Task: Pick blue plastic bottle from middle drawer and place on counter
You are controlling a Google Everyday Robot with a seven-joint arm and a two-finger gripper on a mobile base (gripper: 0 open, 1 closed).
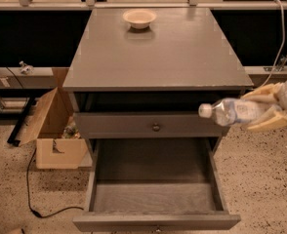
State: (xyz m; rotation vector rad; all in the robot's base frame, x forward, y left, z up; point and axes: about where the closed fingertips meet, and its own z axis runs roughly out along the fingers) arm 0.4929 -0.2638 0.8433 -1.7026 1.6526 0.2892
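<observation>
The blue plastic bottle point(230, 112) is clear with a white cap that points left. It lies sideways in my gripper point(263, 110), whose cream fingers are shut on its base end. I hold it in the air at the cabinet's right front corner, just above counter point(158, 52) height and above the open middle drawer point(155, 184). The drawer is pulled out and its grey floor is bare. My arm comes in from the right edge of the view.
A cream bowl point(139, 18) stands at the back of the counter. A shut upper drawer with a round knob point(156, 127) sits above the open one. An open cardboard box point(53, 128) and a black cable point(41, 199) lie on the speckled floor at the left.
</observation>
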